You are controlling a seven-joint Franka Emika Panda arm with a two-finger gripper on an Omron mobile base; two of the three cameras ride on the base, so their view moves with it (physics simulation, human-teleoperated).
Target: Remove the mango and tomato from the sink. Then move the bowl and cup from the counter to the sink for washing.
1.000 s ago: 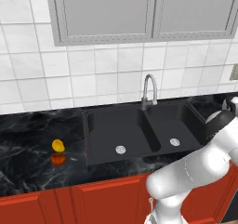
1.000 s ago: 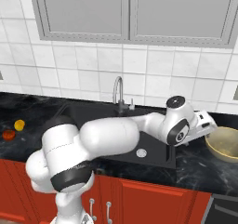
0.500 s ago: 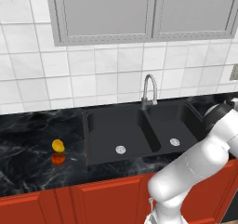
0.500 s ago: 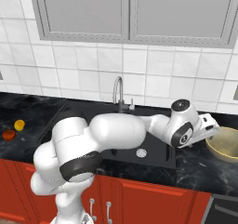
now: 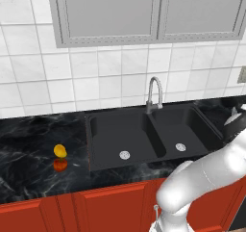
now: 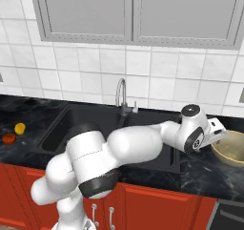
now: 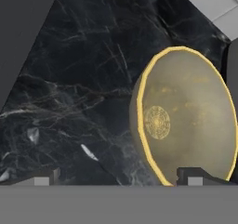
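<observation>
Where hand view frames bowl (image 7: pixel 186 121) | left base: mango (image 5: pixel 59 150), tomato (image 5: pixel 60 164)

No text, label, brand or number can be read anywhere. One mark is a round ornamental medallion in the middle of the bowl's (image 7: pixel 186 121) inside; it holds a fine pattern but no legible letters.

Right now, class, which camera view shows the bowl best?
The hand view: the bowl shows large there, with its yellow rim and patterned inside clear. The right base view shows it small at the edge, partly behind the gripper.
</observation>
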